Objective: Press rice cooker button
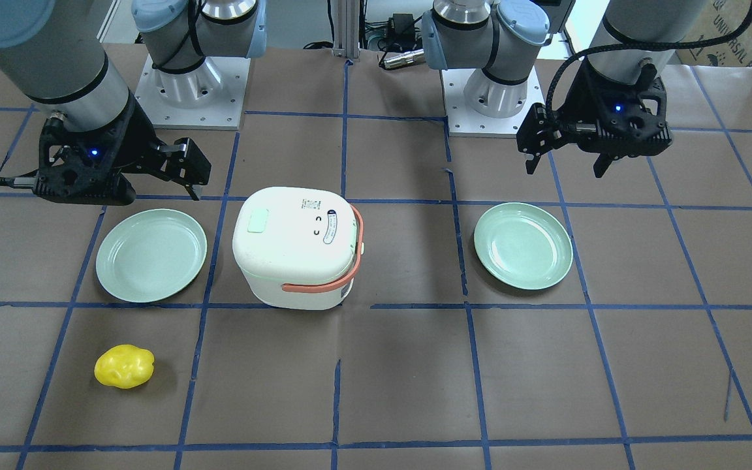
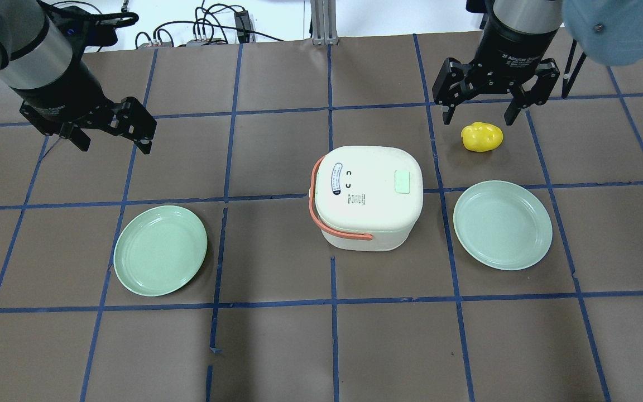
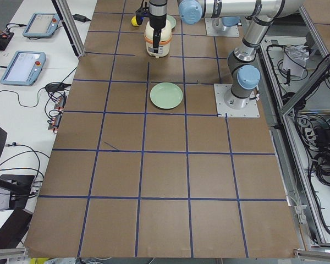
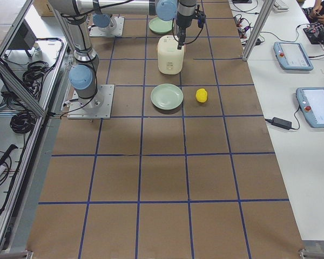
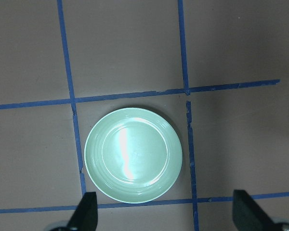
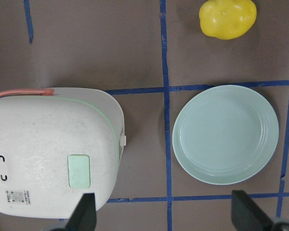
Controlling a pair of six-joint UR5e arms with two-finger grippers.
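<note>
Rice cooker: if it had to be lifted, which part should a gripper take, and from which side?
Probably the orange handle, at its middle stretch. It lies folded down along the side of the rice cooker toward the robot's left, so come from above on that side. The body looks too wide for the jaws. Whether a finger fits behind it cannot be told.

Rice cooker: off-white plastic, satin, lid faintly scuffed. Its handle: smooth salmon plastic. Plate and plate: pale green, glossy, glare streaks. Yellow lump: shiny. Table: matt brown paper-like cover, blue tape lines. Left pincer, right pincer: matt black.
</note>
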